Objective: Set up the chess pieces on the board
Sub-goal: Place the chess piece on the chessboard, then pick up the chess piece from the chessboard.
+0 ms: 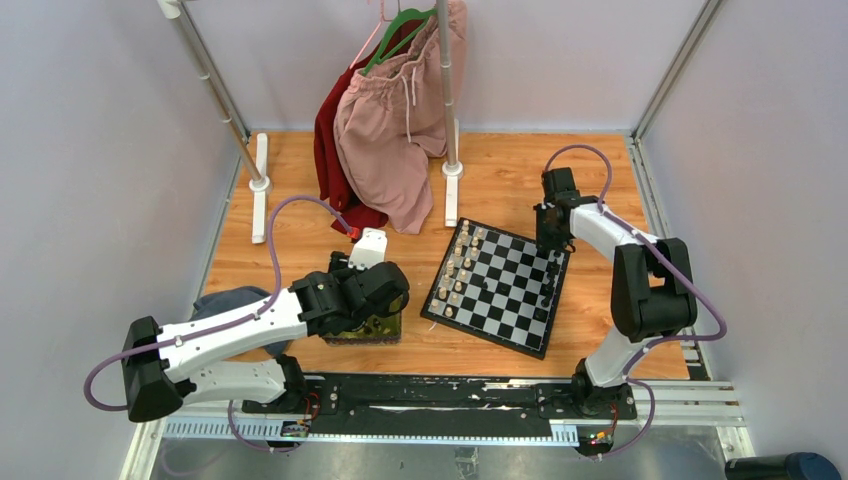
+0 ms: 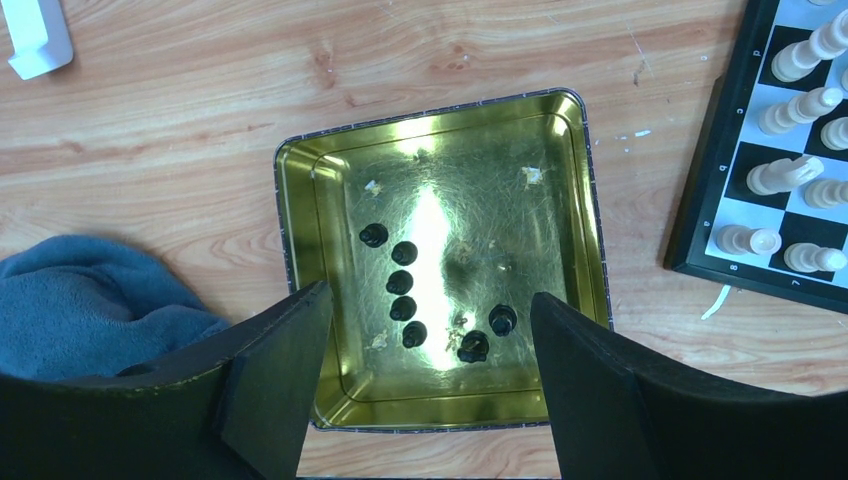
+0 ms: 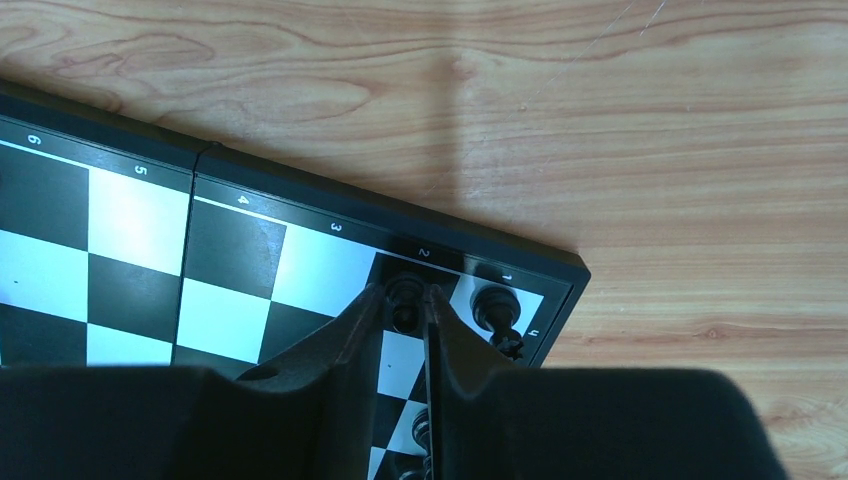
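We see the right pincer [image 3: 405, 292] narrow about one chess piece [image 3: 404, 302] at the board [image 3: 130, 215] corner, grip untellable, and the left pincer [image 2: 430, 305] wide above chess pieces [image 2: 403, 282] in the tray [image 2: 300, 200] beside that board.

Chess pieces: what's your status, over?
Left gripper open over tray, seven black pieces inside. Right gripper flanks black piece at board corner, grip unclear. Nothing blocking.

Gold tin tray [image 2: 298, 220] sits toward the tabletop's near-left corner, with a crumpled blue cloth [image 2: 90, 300] just beside it on the left-edge side. Pink garment [image 1: 395, 130] and dark red garment [image 1: 328, 150] hang from a rack [image 1: 448, 90] at the far edge.
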Tool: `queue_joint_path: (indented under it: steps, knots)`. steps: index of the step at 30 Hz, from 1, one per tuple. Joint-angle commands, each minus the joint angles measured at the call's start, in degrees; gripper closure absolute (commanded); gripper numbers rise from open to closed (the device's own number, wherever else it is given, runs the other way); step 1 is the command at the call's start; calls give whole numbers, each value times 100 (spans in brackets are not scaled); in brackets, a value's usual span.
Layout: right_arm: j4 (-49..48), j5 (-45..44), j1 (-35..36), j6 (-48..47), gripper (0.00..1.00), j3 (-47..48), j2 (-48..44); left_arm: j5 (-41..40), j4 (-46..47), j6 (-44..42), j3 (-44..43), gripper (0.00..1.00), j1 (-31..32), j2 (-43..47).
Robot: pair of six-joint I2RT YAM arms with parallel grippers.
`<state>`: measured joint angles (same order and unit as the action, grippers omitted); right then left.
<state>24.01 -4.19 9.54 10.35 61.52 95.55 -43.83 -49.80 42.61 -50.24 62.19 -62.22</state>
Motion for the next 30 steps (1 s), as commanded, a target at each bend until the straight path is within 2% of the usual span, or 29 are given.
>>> queue_joint_path:
  steps: [1, 16, 24, 30]
  knots:
    - [126, 40, -100, -69, 73, 121, 55, -21, 32, 88, -127, 22, -45, -42]
    - [290, 83, -6, -141, 69, 393, -728, 20, 40, 202, -153, 22, -48, -210]
    - [364, 156, 825, -324, 58, 107, -1507, 56, 137, 222, -162, 16, -41, -417]
    - [394, 526, 1377, -397, 50, -372, -1921, 140, 224, 267, -222, 12, -47, -595]
